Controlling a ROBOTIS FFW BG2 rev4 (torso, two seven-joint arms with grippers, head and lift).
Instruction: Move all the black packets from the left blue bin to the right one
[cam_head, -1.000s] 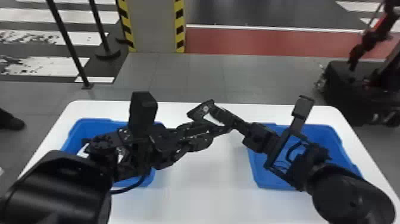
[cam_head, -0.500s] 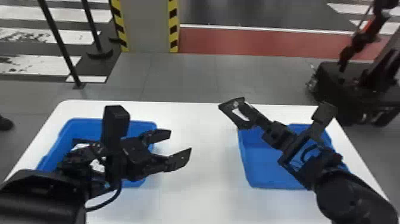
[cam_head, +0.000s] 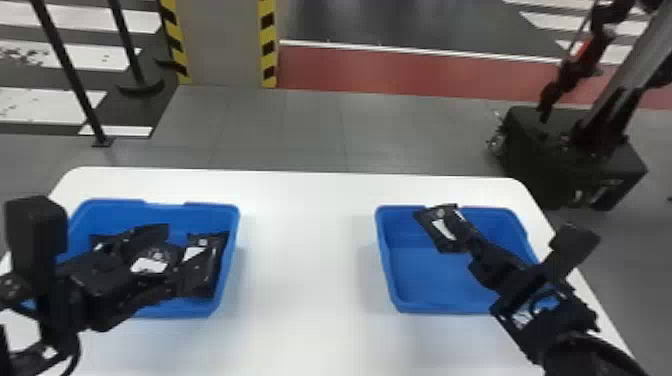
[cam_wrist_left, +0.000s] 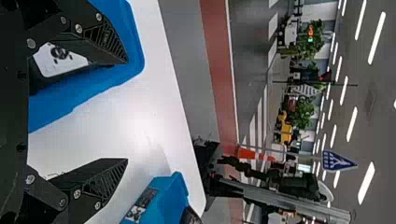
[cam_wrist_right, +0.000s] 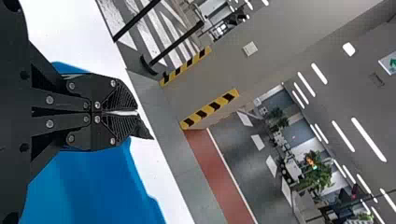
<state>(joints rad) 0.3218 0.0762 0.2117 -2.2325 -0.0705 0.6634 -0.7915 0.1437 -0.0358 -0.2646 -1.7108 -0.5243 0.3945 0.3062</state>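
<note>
Standing by the white table (cam_head: 310, 260), I see it take up most of the lower half of the frame, with the left blue bin (cam_head: 175, 311) toward the lower left and the right blue bin (cam_head: 425, 285) toward the lower right. The right arm (cam_head: 550, 320) comes in from the lower right corner, the left arm (cam_head: 37, 250) from the lower left. Several black packets (cam_head: 212, 267) lie in the left bin. The left gripper (cam_wrist_left: 127, 111) is over that bin, its fingers wide apart, clamped on nothing.

The right gripper (cam_wrist_right: 137, 113) has its fingers pinched on the near end of the held packet (cam_head: 440, 230), which juts toward the upper left, long axis roughly in line with them, over the back left part of the right bin. The right arm is plainly nearer, so the drop looks like its job. I'd draw the packet toward the bin's middle first; let go there, it could catch the rim. I can't tell its height.
</note>
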